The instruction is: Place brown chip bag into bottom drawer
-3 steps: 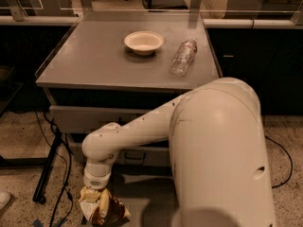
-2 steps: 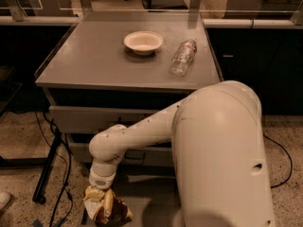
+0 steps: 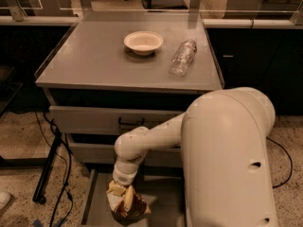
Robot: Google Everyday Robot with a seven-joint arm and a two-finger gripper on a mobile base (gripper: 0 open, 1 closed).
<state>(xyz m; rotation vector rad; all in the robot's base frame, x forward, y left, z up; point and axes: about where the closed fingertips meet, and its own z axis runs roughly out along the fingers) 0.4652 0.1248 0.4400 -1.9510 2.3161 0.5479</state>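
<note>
1. Your robot's cream arm (image 3: 227,164) filled the lower right of the view. Its forearm reached left and down across the front face of the bench.
2. The grey bench top (image 3: 94,65) took up the upper middle of the view. A low lip ran along its left and right edges.
3. The bottom drawer (image 3: 98,208) stood pulled out below the front edge of the bench. You could see its flat grey floor and low left wall; the arm hid its right part.
4. The two upper drawers sat shut in the front face: the top one (image 3: 85,119) with a dark handle, and the middle one (image 3: 90,152) just beneath it.
5. The brown chip bag (image 3: 128,208) stood upright over the floor of the bottom drawer, directly under the wrist. Whether its base touched the floor could not be told.
6. A clear plastic bottle (image 3: 182,56) lay on its side on the bench top near the right edge, cap end pointing to the back edge.
7. A pale bowl (image 3: 143,42) sat upright towards the back edge, left of the bottle and apart from it.
8. The gripper (image 3: 121,191) pointed down at a slight tilt below the front edge, inside the outline of the bottom drawer. Its jaws were closed on the crumpled top of the brown chip bag.
</note>
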